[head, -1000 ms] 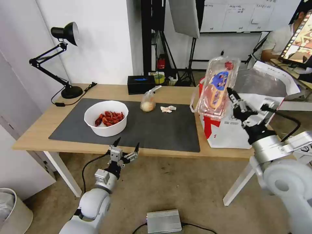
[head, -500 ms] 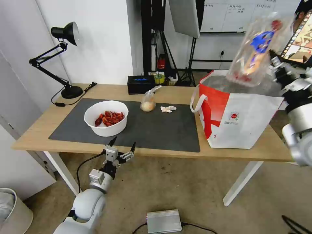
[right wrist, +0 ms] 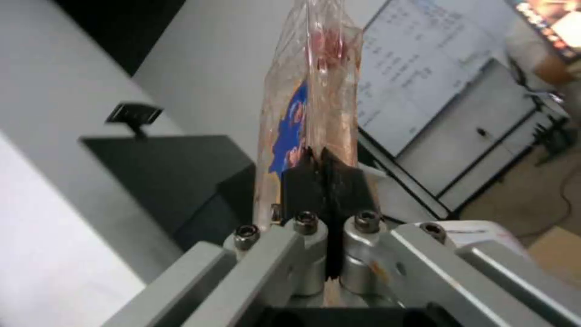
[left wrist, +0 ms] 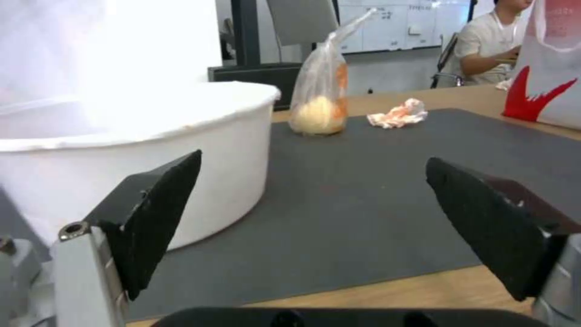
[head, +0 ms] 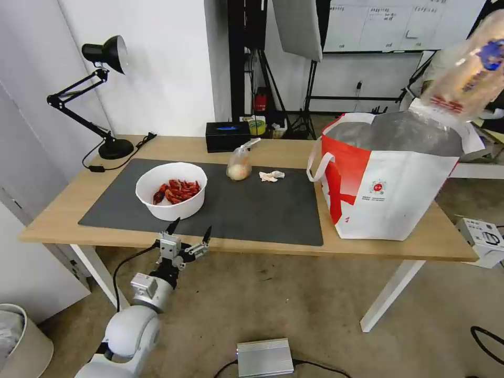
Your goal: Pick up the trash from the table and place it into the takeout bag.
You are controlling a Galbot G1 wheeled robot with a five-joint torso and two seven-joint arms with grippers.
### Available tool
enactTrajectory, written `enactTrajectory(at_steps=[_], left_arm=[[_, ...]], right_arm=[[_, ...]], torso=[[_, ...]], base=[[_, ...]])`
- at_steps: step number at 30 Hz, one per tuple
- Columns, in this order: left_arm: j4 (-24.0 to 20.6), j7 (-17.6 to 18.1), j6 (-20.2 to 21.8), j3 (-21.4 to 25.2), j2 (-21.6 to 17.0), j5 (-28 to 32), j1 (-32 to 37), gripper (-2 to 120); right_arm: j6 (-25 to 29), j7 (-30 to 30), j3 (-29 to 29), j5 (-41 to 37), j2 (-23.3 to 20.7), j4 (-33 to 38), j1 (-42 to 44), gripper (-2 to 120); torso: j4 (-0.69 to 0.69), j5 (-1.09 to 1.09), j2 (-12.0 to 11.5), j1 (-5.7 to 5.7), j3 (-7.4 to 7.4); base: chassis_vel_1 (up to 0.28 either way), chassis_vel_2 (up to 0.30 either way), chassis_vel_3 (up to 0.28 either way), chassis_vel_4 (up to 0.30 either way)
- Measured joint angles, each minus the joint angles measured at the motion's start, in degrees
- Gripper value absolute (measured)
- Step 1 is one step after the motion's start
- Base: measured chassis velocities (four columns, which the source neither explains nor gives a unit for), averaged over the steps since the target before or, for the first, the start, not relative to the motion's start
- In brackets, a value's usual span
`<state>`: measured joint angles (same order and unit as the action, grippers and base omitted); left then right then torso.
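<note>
The left pincer hangs with fingers spread at the tabletop's near edge. Just beyond it sits the white bowl of crayfish shells on the dark mat. Farther off to its right stand the knotted clear bag and crumpled tissue. Well to its right stands the takeout bag, with the clear plastic tray held tilted in the air above the bag's far corner.
</note>
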<state>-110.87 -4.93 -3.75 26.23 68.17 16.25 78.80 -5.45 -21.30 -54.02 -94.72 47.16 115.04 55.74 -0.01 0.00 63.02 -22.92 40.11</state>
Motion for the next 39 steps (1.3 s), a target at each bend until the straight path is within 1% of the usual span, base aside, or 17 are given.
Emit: enactTrajectory(at_steps=[2,10,17,22,25,26,29,38,39], left_arm=[[-1.23,-0.16,0.68,1.08,-0.23,0.42,1.09,100],[-2.36,-0.89,0.85,3.9,-0.16,1.14,2.97,100],[-3.22,-1.66,0.72,6.58,0.58,1.84,5.34,100],[-3.65,-1.92,0.58,7.39,1.03,2.0,6.22,100],[-3.72,-2.16,0.3,8.11,1.41,2.06,7.04,100],[-3.72,-2.16,0.3,8.11,1.41,2.06,7.04,100],[-4.05,-2.2,-0.14,8.24,1.48,2.07,7.53,100],[-4.99,-2.21,-0.07,7.95,1.33,2.0,7.58,100],[-4.99,-2.21,-0.02,7.77,1.38,1.93,7.56,100]], right_arm=[[0.03,-0.83,-0.21,-1.02,1.08,-0.85,-0.41,0],[0.08,-1.96,1.42,-1.83,2.97,-2.72,-1.95,0],[0.1,-4.65,6.64,-2.8,5.33,-5.73,-6.46,0],[0.11,-6.09,8.81,-3.34,6.54,-6.81,-8.42,0],[-0.13,-8.87,10.82,-4.56,7.79,-7.11,-10.94,0],[-0.13,-8.87,10.82,-4.56,7.79,-7.11,-10.94,0],[-0.51,-11.51,11.85,-5.65,8.57,-6.53,-12.59,0],[-0.44,-16.92,12.53,-8.45,10.02,-5.71,-14.81,0],[-0.44,-18.37,12.6,-8.89,10.38,-5.61,-15.16,0]], torso=[[0.0,0.01,0.0,0.0,0.0],[0.0,0.0,0.0,0.0,0.0],[0.01,0.0,0.0,0.0,0.0],[0.01,0.0,0.0,0.0,0.0],[0.01,-0.01,0.0,0.0,0.0],[0.01,-0.01,0.0,0.0,0.0],[0.01,-0.01,0.0,0.0,0.0],[0.0,0.0,0.01,0.0,0.0],[0.0,0.0,0.01,0.0,0.0]], base=[[0.0,0.0,0.0,0.0],[0.0,0.0,0.0,0.0],[0.0,0.0,0.0,0.0],[0.0,0.0,0.0,0.0],[0.0,0.0,0.0,0.0],[0.0,0.0,0.0,0.0],[0.0,0.0,0.0,0.0],[0.0,0.0,0.0,0.0],[0.0,0.0,0.0,0.0]])
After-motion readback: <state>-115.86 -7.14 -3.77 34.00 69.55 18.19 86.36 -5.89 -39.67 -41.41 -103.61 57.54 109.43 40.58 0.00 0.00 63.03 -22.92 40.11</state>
